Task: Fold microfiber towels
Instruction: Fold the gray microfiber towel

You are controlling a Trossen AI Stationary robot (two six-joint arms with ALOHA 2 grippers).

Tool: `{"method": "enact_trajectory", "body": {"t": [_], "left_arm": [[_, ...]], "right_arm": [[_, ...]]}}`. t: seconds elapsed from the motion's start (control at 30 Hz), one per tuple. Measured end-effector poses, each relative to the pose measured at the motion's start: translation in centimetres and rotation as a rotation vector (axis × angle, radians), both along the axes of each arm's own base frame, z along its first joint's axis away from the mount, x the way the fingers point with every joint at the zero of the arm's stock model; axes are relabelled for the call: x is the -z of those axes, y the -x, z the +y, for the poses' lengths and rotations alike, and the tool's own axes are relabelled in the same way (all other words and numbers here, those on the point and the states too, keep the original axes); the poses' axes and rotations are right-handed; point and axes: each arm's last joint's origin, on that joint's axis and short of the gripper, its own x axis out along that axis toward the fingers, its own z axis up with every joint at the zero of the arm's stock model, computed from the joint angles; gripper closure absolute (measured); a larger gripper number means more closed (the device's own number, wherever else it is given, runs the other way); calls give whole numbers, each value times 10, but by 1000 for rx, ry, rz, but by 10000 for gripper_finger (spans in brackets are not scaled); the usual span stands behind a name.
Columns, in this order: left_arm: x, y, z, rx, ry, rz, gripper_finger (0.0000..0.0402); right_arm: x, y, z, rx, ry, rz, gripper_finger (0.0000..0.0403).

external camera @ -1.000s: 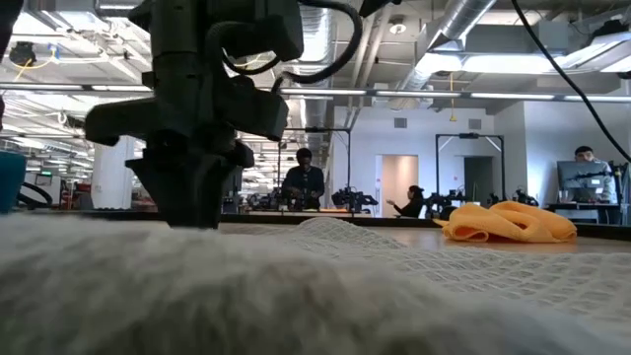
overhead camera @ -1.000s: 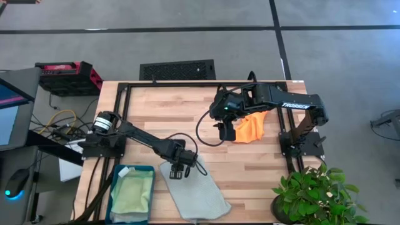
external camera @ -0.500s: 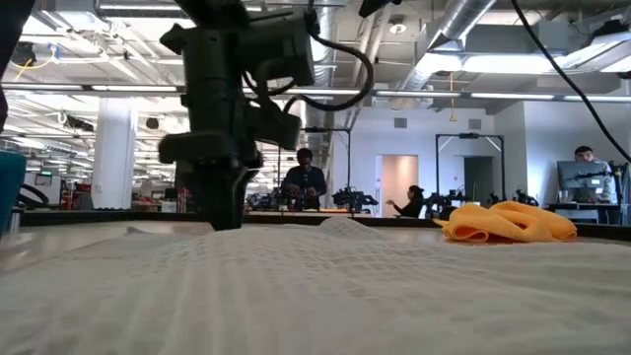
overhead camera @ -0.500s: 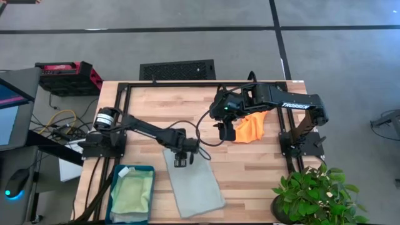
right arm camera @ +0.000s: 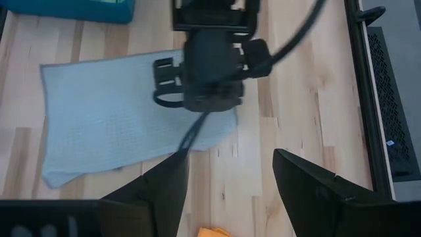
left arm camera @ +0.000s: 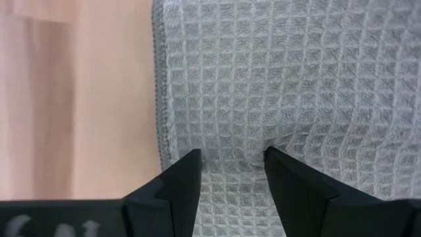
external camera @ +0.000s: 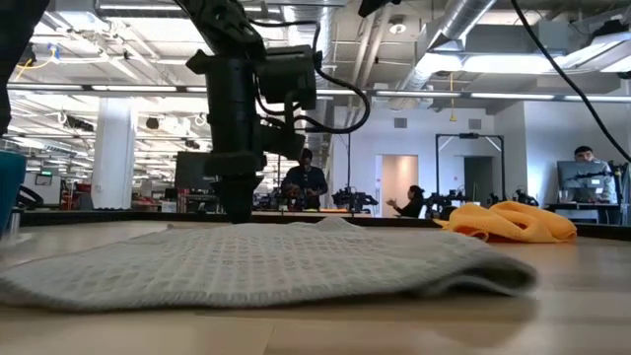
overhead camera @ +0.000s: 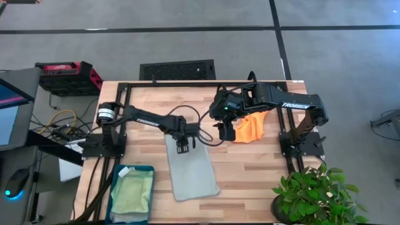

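Obs., both arms over the wooden table (overhead camera: 250,169)

- My left gripper (overhead camera: 183,147) was down at the far end of the grey-blue towel (overhead camera: 192,170), close to its left hem. In the left wrist view the two fingers (left arm camera: 187,174) pressed into the waffle weave with a small puckered ridge of cloth between them, so I logged it as not grasping the towel, jaws part open.
- The grey-blue towel lay spread as a long rectangle at the table's middle front, running from my left gripper toward the near edge and slanting a little to the right. In the low view it sat flat on the wood, with a slight hump at the far end.
- My right gripper (overhead camera: 226,132) hung above the table on the right half, just beside the orange towel (overhead camera: 251,128). Its fingers stood wide apart with nothing between them: released. Its wrist camera looked across at the left arm and the grey-blue towel.
- The orange towel lay crumpled in a loose heap, unfolded, well apart from the grey-blue one.
- The light green towel (overhead camera: 132,195) lay inside the teal bin (overhead camera: 115,187) at the near left corner of the table.
- A potted plant (overhead camera: 312,194) stood at the near right corner.
- People showed far back in the room, away from the table
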Motion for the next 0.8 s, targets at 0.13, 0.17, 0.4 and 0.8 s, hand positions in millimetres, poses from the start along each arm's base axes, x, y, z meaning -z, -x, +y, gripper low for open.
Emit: {"method": "enact_trajectory", "body": {"t": [0.13, 0.17, 0.4, 0.8], "left_arm": [[0, 2, 16, -46, 2, 0, 239], [0, 2, 19, -56, 2, 0, 239], [-5, 3, 27, -19, -6, 33, 239], [-75, 22, 14, 16, -8, -49, 239]], "right_arm": [[0, 0, 0, 0, 0, 0, 159], [0, 0, 0, 0, 0, 0, 159], [0, 0, 0, -16, 11, 1, 159], [1, 2, 0, -20, 14, 22, 159]]}}
